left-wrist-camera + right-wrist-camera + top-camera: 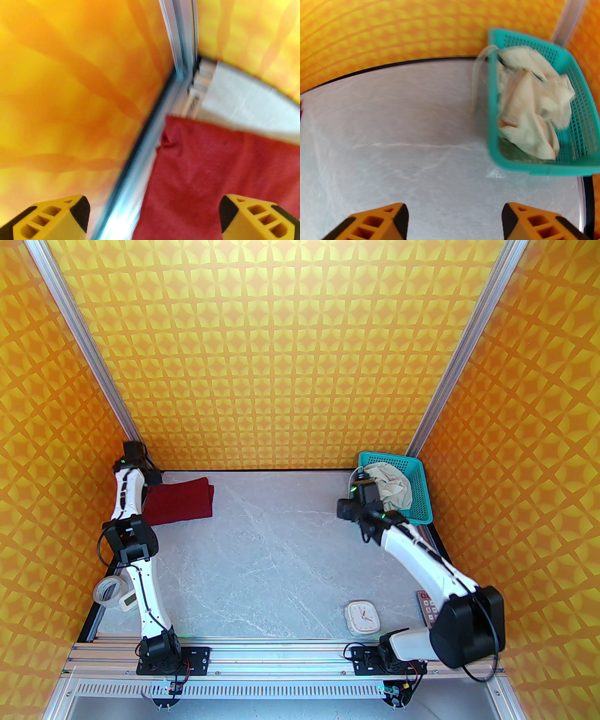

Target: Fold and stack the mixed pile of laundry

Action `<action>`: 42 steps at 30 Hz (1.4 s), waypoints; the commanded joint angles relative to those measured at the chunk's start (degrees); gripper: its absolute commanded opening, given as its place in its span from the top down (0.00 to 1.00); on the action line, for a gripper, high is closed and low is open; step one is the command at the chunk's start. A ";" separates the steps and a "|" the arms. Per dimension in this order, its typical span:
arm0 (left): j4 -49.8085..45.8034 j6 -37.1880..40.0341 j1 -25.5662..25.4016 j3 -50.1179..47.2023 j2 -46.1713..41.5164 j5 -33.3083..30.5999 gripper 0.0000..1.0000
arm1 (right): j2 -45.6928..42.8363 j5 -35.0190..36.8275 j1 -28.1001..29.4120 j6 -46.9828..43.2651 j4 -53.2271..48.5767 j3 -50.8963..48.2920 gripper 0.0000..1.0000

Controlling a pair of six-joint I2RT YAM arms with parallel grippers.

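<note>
grey table (281, 558) holds the maroon shirt (211, 168) beneath parted left fingers (255, 218)

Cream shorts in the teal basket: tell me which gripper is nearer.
Right. The right gripper sits just beside the basket holding the cream shorts; the left gripper is across the table, over the red shirt.

One red shirt (180, 502) below my left jaws; one pair of cream shorts (396, 483) in one teal basket (391, 458) ahead of my right jaws; behind them, one tape roll (101, 591), one clock (363, 616), one keypad (427, 608).
</note>
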 commanded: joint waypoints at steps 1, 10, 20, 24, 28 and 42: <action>-3.10 -0.67 -3.31 -2.23 -6.79 0.06 0.06 | 4.15 -4.38 -4.80 2.90 -1.78 5.05 0.26; 13.82 -8.39 -17.36 -37.69 -27.05 24.45 0.13 | 23.01 -7.33 -13.29 4.20 0.55 19.71 0.25; 25.47 -14.35 -29.15 -65.12 -38.29 31.84 0.15 | 44.01 -7.43 -14.96 4.94 -8.88 38.86 0.34; 28.35 -16.45 -29.89 -73.18 -41.51 32.40 0.17 | 44.54 -8.67 -15.18 5.23 -8.71 38.50 0.73; 28.78 -16.62 -29.83 -76.87 -42.88 32.41 0.18 | 37.86 -7.29 -15.13 5.03 -4.68 33.21 0.99; 34.47 -20.11 -29.98 -80.91 -45.70 38.69 0.21 | -5.01 -18.26 -12.26 8.30 28.75 -3.85 1.00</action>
